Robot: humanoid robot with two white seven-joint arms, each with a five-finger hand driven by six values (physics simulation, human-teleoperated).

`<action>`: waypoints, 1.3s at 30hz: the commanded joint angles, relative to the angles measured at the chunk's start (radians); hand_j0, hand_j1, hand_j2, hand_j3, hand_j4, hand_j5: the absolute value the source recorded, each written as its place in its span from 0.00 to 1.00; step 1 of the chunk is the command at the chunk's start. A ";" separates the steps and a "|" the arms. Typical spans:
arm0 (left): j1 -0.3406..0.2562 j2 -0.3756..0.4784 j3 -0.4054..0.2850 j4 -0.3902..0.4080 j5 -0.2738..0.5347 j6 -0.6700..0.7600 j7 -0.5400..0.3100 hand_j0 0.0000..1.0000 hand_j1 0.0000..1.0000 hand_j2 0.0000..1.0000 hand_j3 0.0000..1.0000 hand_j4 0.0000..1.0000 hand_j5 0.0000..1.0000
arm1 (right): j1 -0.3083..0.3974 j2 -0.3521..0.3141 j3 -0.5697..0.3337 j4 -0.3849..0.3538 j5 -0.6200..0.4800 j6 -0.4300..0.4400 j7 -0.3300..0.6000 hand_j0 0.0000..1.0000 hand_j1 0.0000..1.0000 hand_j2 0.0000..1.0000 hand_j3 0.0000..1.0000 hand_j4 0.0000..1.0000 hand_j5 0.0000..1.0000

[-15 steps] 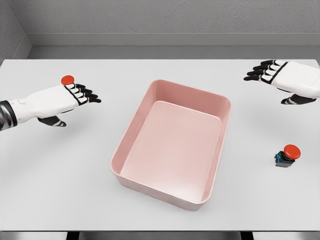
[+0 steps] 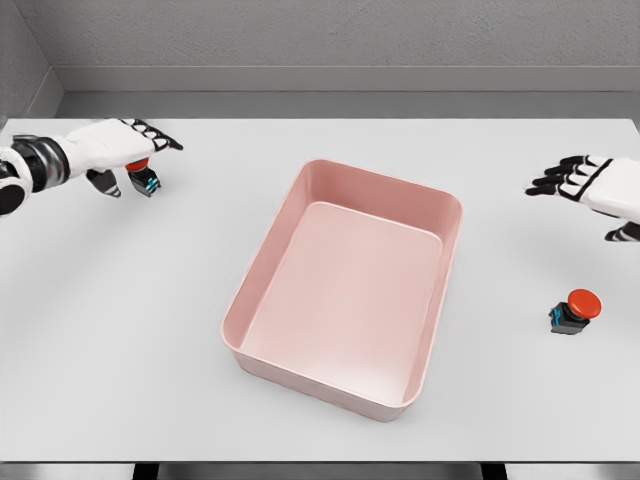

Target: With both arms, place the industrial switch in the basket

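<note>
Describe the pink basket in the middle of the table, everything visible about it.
The pink basket is a shallow rectangular tub with rounded corners and a smooth matte surface that looks like plastic. Its walls slope slightly inward to a flat, paler floor, and a thin rim runs round the top. It is empty and sits upright on the white table, turned at an angle to the table's edges. Nothing touches it: both hands and both red-capped switches are well clear of it.

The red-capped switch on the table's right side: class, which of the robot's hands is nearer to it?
Right. The right hand hovers above the table behind that switch, fingers spread. The left hand is far across the pink basket, at the table's far left beside another switch.
</note>
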 commanded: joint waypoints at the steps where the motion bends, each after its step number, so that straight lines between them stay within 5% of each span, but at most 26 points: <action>1: 0.000 -0.038 -0.013 0.045 -0.021 0.006 -0.005 1.00 1.00 1.00 1.00 1.00 1.00 | 0.002 -0.029 -0.001 -0.002 0.010 0.001 0.014 1.00 1.00 1.00 1.00 1.00 1.00; 17: -0.002 -0.061 -0.010 0.089 -0.074 0.038 -0.004 0.86 0.86 0.86 0.86 0.86 0.86 | 0.101 -0.080 0.009 -0.060 0.119 0.001 0.029 1.00 1.00 1.00 1.00 1.00 1.00; 25: -0.012 -0.065 -0.004 0.094 -0.084 0.058 0.001 0.83 0.83 0.83 0.83 0.83 0.83 | 0.153 -0.116 0.030 -0.175 0.119 0.001 0.031 1.00 1.00 1.00 1.00 1.00 1.00; 39: -0.015 -0.065 -0.007 0.095 -0.087 0.056 0.001 0.73 0.73 0.73 0.73 0.73 0.73 | 0.172 -0.136 0.032 -0.183 0.136 0.001 0.031 1.00 1.00 1.00 1.00 1.00 1.00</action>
